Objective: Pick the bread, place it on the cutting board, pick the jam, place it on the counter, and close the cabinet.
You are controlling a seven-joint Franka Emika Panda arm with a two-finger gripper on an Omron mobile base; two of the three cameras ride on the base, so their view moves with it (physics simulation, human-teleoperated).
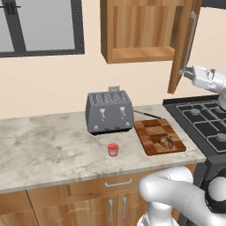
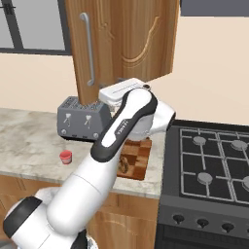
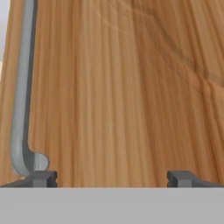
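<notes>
The bread (image 1: pixel 166 142) lies on the chequered cutting board (image 1: pixel 150 131), near its front right corner. On the counter (image 1: pixel 48 145), in front of the toaster, stands the red jam (image 1: pixel 113 149) jar. The cabinet (image 1: pixel 141 31) hangs open, its door (image 1: pixel 182 53) swung out towards me. My gripper (image 1: pixel 184 72) is up against the lower outer face of that door. In the hand view my gripper (image 3: pixel 112 179) is open, its tips spread wide just off the wood, and the bar handle (image 3: pixel 19 109) ends beside the left tip. My arm partly hides the bread (image 2: pixel 124 164) in the right base view.
A grey toaster (image 1: pixel 109 111) stands at the back of the counter, left of the board. A black gas stove (image 1: pixel 203 119) adjoins the counter on the right. A window (image 1: pixel 39 26) is at the upper left. Bare worktop stretches left of the jam.
</notes>
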